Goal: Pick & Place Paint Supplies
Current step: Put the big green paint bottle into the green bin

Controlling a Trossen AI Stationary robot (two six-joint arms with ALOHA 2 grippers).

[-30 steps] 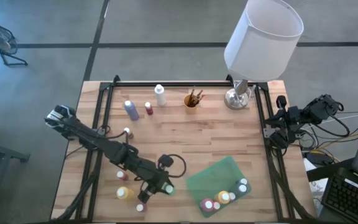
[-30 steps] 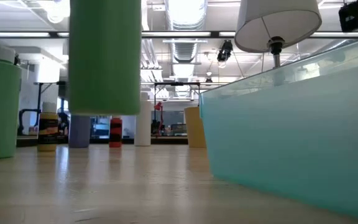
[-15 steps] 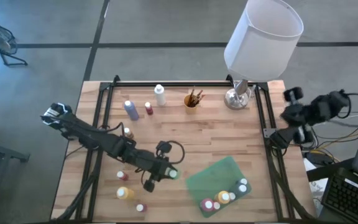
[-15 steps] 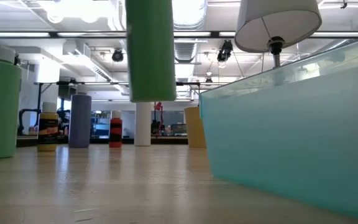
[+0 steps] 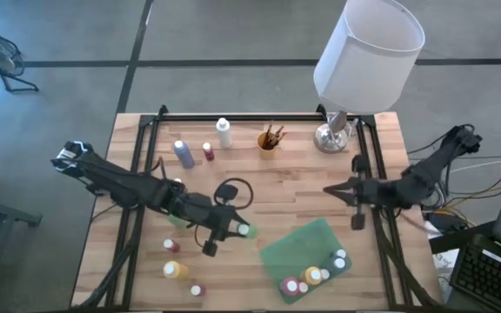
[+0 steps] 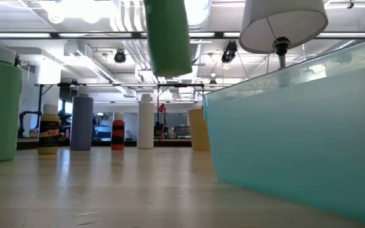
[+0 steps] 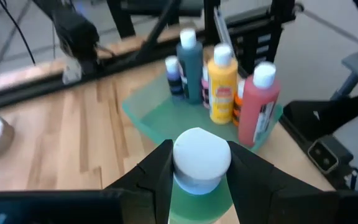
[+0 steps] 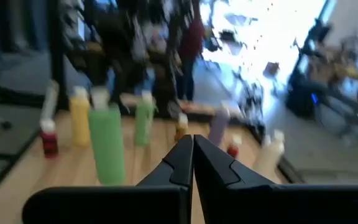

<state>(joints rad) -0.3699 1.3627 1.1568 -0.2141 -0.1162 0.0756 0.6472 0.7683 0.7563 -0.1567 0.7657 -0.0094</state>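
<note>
the left gripper point(image 5: 233, 230) is clamped on a green bottle point(image 7: 197, 180) just below its white cap, holding it lifted off the table point(image 5: 294, 187), near the middle and just short of the green tray's point(image 5: 296, 243) left edge. in the low view the bottle point(image 6: 168, 35) hangs well above the wood with open air beneath it. the tray sits toward the front right and already carries several bottles point(image 7: 222, 84) bunched along its front right edge, leaving its back left part bare. the right gripper point(image 5: 330, 189) has its fingers pressed together, holding nothing, reaching in over the right edge of the table. open wood lies between the two arms. more bottles point(image 5: 174, 269) stand at the front left; three bottles point(image 5: 204, 148), a cup of brushes point(image 5: 269, 139) and a lamp point(image 5: 368, 48) line the back edge.
</note>
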